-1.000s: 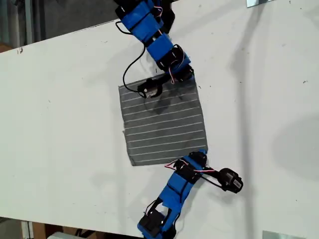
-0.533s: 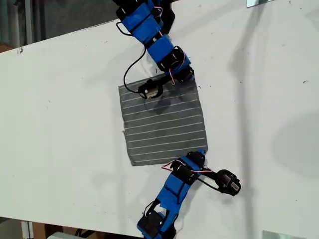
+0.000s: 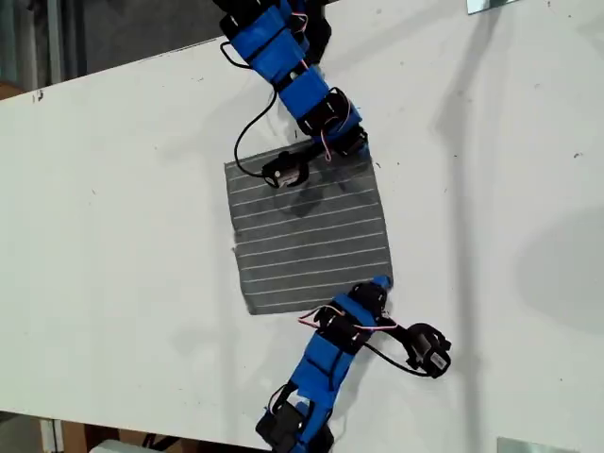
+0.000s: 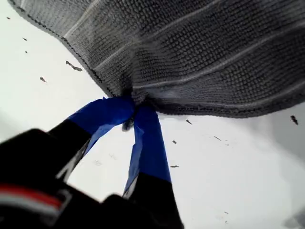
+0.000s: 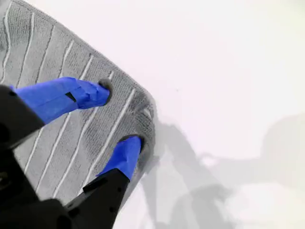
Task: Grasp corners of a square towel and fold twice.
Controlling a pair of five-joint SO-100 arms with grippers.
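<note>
The white bench (image 3: pixel 491 236) carries the towel (image 3: pixel 307 236), which lies flat and unfolded near the middle of the exterior view, so neither of the 2 folds is made. The step in hand is securing 2 corners on the side toward the exterior view's right.

My first end effector (image 3: pixel 377 286), reaching in from the exterior view's top, is pinched tight on the far corner, bunching the cloth. My second end effector (image 3: pixel 354 143), coming from the exterior view's bottom, stands with its jaws spread, straddling the near corner with both tips on the cloth.

Next, I judge, it must close on that corner. Then both lift together and carry that edge across toward the exterior view's left.
</note>
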